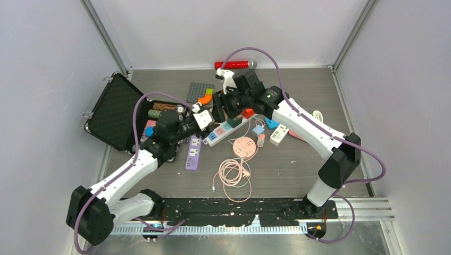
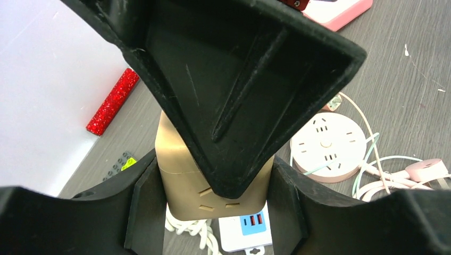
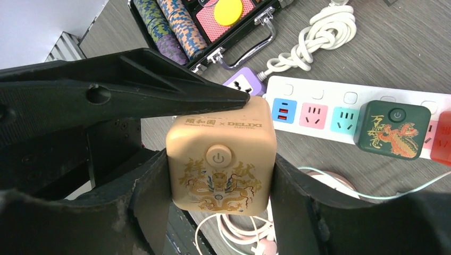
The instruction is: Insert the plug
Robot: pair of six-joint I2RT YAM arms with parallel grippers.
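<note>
The plug is a gold cube [image 3: 220,159] with a dragon print and a power button, held above the table. My right gripper [image 3: 220,192] is shut on its two sides. My left gripper [image 2: 215,204] is shut on the same gold cube [image 2: 183,183], whose slotted face shows below the right arm's black finger [image 2: 239,106]. From above, the cube [image 1: 203,120] hangs between the left gripper [image 1: 200,122] and the right gripper [image 1: 209,116], just left of the white power strip [image 1: 226,130]. On that strip [image 3: 319,103] sit a green cube [image 3: 393,129] and a red one [image 3: 441,139].
An open black case [image 1: 114,114] of poker chips lies at the left. A purple strip [image 1: 193,152], a round pink socket [image 1: 244,146], coiled pink cable [image 1: 231,175] and a white adapter [image 1: 278,134] lie nearby. A red glitter cylinder [image 1: 234,65] rests by the back wall.
</note>
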